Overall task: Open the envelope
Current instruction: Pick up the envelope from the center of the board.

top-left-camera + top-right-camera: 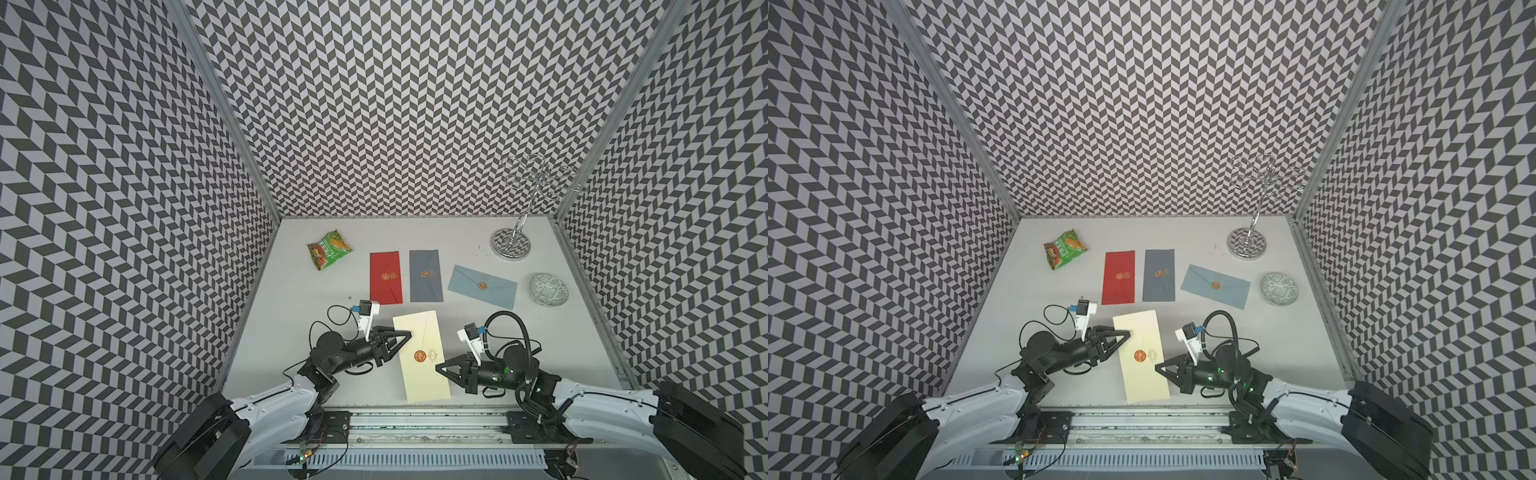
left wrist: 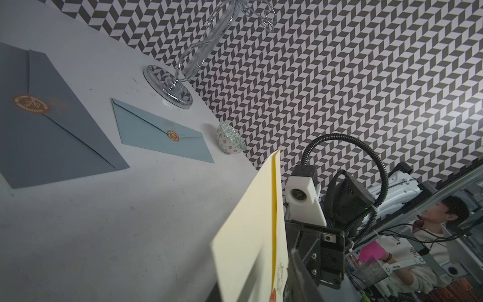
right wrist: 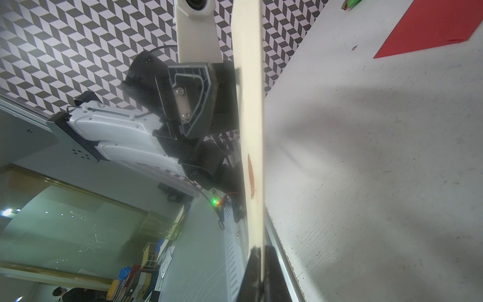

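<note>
The right end effector (image 1: pixel 438 368) is clamped on the cream envelope (image 1: pixel 424 374). The left end effector (image 1: pixel 408 335), closure unclear, could tear paper at the seal (image 1: pixel 419 355).

You can read no words anywhere: the print on the crinkled green-and-orange snack packet (image 1: pixel 329 249) and the emblem on the round orange seal (image 1: pixel 419 355) of the cream paper envelope (image 1: pixel 424 384) are too small to make out.
</note>
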Controlling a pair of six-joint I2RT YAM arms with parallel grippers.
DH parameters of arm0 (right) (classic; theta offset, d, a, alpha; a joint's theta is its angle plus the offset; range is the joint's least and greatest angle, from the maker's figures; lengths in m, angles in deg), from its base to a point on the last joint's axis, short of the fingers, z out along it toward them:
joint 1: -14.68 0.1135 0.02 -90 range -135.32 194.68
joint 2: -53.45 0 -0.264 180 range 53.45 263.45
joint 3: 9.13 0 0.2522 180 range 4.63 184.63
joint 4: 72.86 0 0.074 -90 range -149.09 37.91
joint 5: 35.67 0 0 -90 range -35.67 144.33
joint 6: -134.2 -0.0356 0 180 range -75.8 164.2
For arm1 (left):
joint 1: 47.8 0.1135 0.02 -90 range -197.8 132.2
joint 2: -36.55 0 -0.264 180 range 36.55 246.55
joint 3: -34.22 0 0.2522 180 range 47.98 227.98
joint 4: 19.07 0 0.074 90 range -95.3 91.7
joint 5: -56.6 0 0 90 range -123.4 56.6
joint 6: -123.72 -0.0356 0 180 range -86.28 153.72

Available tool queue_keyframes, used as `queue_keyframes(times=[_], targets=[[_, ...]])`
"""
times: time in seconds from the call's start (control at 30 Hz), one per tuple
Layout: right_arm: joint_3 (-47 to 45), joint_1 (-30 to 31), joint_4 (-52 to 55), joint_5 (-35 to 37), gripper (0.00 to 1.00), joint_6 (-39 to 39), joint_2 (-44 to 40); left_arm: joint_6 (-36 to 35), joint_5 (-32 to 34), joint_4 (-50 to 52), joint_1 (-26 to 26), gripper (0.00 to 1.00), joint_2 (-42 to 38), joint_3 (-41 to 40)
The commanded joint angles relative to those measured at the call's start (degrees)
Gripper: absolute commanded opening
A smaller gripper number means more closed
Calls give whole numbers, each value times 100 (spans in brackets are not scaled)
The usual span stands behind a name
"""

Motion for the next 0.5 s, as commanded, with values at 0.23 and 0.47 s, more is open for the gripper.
queue_keyframes(times=[0.23, 0.47], targets=[[188, 32, 152, 338, 7, 101, -130, -78, -34, -218, 20, 0, 46, 78], [187, 34, 1045, 1120, 23, 60, -828, -253, 310, 248, 11, 0, -319, 87]])
